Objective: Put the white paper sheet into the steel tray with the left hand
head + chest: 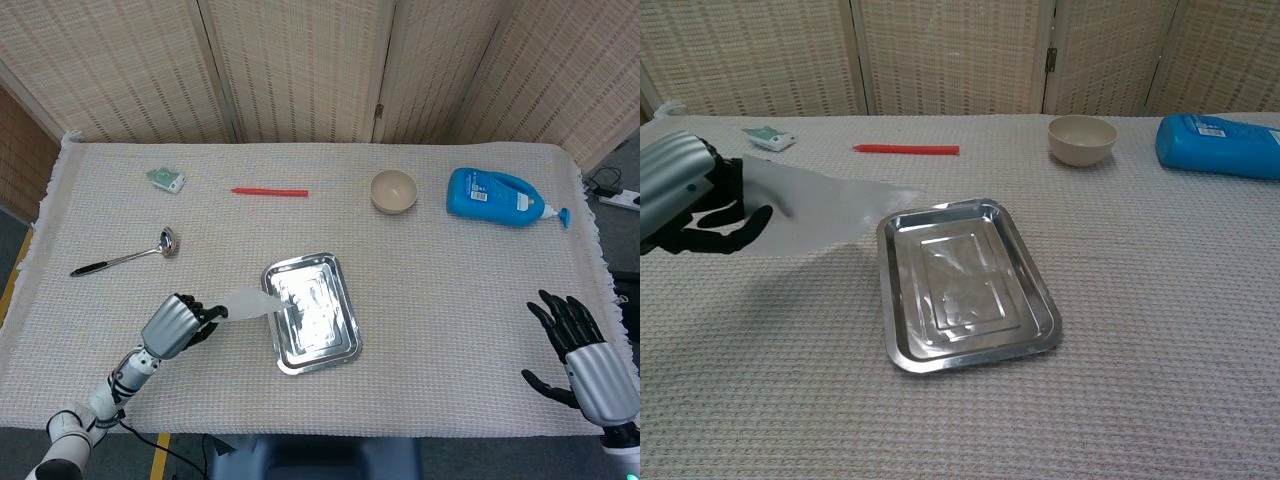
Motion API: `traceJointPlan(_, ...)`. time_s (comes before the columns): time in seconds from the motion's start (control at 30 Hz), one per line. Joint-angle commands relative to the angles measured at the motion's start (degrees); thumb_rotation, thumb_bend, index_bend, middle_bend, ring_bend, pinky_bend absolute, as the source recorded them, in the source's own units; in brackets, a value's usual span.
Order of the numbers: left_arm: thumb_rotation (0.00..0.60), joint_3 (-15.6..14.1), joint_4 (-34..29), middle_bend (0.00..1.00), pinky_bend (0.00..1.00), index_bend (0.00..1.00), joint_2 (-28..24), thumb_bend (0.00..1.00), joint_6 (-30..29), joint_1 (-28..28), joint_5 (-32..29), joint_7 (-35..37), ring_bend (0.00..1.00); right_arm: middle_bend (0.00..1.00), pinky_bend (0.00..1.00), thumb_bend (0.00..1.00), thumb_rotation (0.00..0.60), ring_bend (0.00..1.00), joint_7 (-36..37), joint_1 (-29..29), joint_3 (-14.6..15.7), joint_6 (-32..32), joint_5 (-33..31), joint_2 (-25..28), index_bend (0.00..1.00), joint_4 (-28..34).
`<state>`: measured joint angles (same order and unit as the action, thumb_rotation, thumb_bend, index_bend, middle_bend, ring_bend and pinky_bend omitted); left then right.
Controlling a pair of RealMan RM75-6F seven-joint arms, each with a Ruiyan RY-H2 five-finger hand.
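Note:
My left hand [177,324] [692,196] holds the white paper sheet [250,300] [815,213] by its left edge, lifted off the table. The sheet's free right edge hangs over the left rim of the steel tray [310,312] [965,284], which lies empty in the middle of the table. My right hand [583,352] stays at the table's near right corner, fingers spread and holding nothing; the chest view does not show it.
A ladle [127,256] lies left of the tray. Along the back are a small green packet [166,179] [769,137], a red pen [270,191] [906,149], a beige bowl [394,190] [1082,139] and a blue bottle [498,197] [1219,145] lying on its side.

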<state>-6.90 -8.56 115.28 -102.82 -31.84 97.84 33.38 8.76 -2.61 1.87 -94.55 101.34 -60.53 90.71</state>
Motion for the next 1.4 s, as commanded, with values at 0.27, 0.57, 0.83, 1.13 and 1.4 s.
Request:
traceJointPlan(0.27, 0.6, -1.0, -2.1, 1.0, 1.0, 0.52, 0.6, 0.62, -0.8, -5.6, 2.1, -6.1, 1.0, 0.0, 0.0, 0.24, 0.6, 0.0, 2.8, 0.8, 0.0, -2.4, 0.7, 1.2, 0.0, -0.2)
traceJointPlan(0.57, 0.6, 0.6, -2.5, 1.0, 1.0, 0.52, 1.7, 0.62, -1.5, -13.9, 2.2, -10.1, 1.0, 0.0, 0.0, 0.24, 0.6, 0.0, 3.7, 0.7, -0.3, -1.7, -0.4, 1.6, 0.0, -0.2)
traceJointPlan(0.83, 0.6, 1.3, -4.1, 1.0, 1.0, 0.52, 3.9, 0.62, -1.6, -18.1, 2.4, -12.6, 1.0, 0.0, 0.0, 0.24, 0.6, 0.0, 5.7, 1.2, -0.6, -2.6, -1.0, 2.5, 0.0, -0.3)
traceJointPlan(1.13, 0.6, -4.4, -0.4, 1.0, 1.0, 0.5, 8.7, 0.62, 5.3, -12.8, 6.2, -15.1, 1.0, 0.0, 0.0, 0.24, 0.6, 0.0, 8.1, 2.3, -0.4, -5.7, 0.5, 3.3, 0.0, -0.7)
traceJointPlan(1.4, 0.6, -5.5, 1.2, 1.0, 1.0, 0.45, 10.7, 0.62, 10.0, -11.2, 6.4, -14.2, 1.0, 0.0, 0.0, 0.24, 0.6, 0.0, 10.0, 2.7, -1.0, -6.7, -0.3, 3.7, 0.0, -1.0)
